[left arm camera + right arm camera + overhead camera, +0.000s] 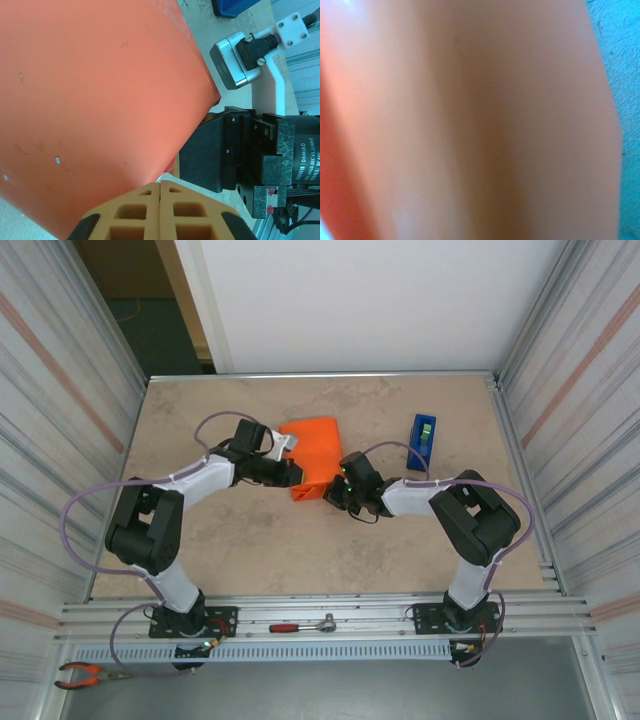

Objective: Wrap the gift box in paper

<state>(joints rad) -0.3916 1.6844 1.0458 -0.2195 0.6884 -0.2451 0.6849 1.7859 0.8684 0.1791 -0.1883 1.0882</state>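
The paper [470, 120] sits hard against the right wrist camera, a blurred orange surface with a soft fold running down it. From above it is a bright orange, plain sheet folded into a lumpy, roughly four-sided bundle on the beige desk [250, 550], at the middle towards the far side, between the two arms. In the left wrist view its face is smooth, with a few small specks and nicks. The left end effector [160, 200] has its orange fingertips pressed together at the bundle's near edge; whether any paper is caught between them I cannot tell. The right end effector [330, 490] is also closed, at the bundle's near right corner. A blue tape dispenser [422, 440] stands apart, right of the paper.
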